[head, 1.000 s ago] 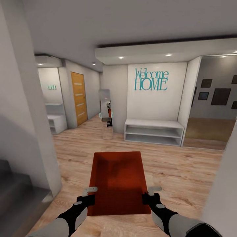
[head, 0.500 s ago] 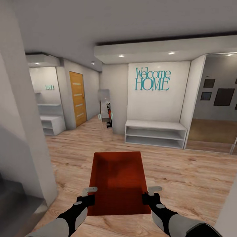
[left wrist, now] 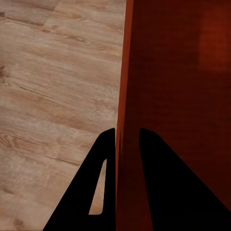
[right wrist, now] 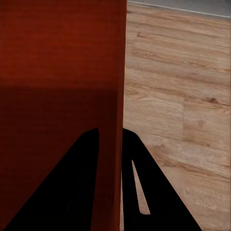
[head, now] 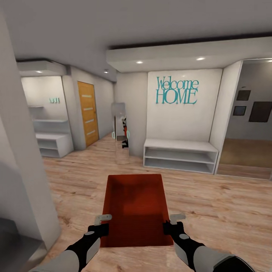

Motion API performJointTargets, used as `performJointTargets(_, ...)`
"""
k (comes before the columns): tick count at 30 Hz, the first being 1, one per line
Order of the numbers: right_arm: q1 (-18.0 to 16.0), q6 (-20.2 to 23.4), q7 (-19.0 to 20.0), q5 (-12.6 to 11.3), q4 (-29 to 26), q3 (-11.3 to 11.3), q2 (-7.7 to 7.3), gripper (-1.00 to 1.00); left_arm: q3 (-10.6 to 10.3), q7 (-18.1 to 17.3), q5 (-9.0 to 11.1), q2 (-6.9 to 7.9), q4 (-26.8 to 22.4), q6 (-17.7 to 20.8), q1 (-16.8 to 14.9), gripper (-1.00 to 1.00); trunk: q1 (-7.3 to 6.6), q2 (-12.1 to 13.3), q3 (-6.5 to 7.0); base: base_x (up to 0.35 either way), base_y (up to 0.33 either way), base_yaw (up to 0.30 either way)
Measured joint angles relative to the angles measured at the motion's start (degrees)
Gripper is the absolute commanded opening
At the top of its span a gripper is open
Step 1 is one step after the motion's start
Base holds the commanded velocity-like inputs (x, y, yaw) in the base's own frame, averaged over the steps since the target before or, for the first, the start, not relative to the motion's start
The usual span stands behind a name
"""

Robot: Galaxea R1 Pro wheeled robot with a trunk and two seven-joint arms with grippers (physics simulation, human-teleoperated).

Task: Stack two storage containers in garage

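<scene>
We carried the storage container point(head: 134, 209), light but thin-walled and likely flexible, with the left gripper point(head: 101, 223) and right gripper point(head: 172, 223) each pinching a long wall.

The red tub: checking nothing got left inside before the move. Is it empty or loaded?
Empty: the red tub shows only its bare bottom from the head view.
</scene>
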Motion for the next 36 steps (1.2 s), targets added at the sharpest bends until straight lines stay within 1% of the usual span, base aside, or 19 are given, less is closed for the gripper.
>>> performJointTargets(36,-0.01,0.04,0.00,0.02,-0.04,0.00,0.00,-1.00,-0.07,0.01,0.10,0.01,-0.02,0.00,0.00,-1.00,0.00,0.00,0.00,0.322,0.000,0.000)
